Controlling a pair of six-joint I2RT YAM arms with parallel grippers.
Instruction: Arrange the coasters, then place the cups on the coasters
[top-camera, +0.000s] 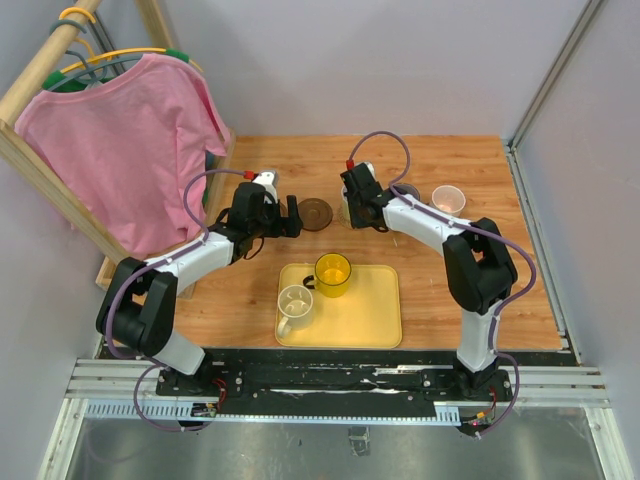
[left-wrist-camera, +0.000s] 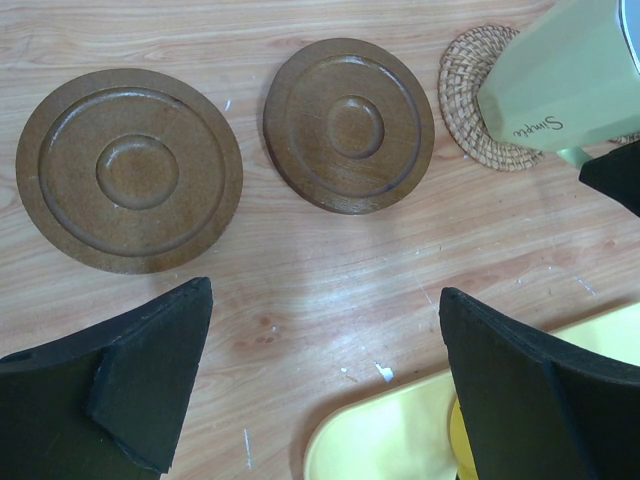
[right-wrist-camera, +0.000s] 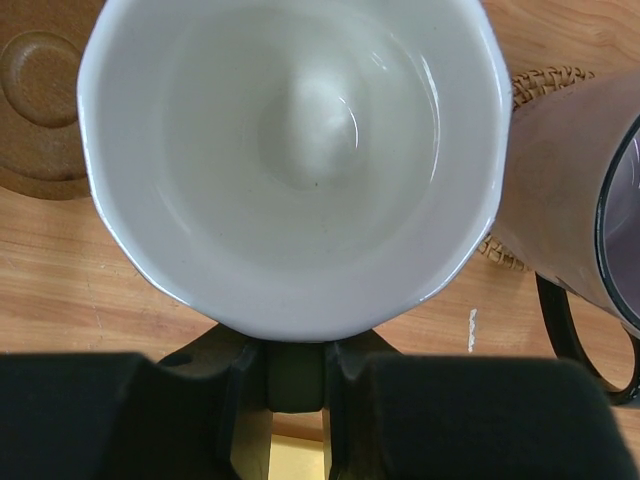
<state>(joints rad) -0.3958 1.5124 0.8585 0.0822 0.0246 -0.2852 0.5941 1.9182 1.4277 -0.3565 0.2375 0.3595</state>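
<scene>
Woven coaster (left-wrist-camera: 468, 95) half hidden by pale cup (right-wrist-camera: 290, 150); right fingers (right-wrist-camera: 480, 420) grip it; left fingers (left-wrist-camera: 140, 380) spread, empty.

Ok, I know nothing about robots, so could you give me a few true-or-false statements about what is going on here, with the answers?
1. The right gripper holds the white cup by its handle. True.
2. The left gripper is clamped on a brown coaster. False: it is open and holds nothing.
3. Two cups stand on the yellow tray. True: the yellow cup and the beige cup.
4. The pink shirt lies on the tray. False: it hangs on the wooden rack at the left.
</scene>
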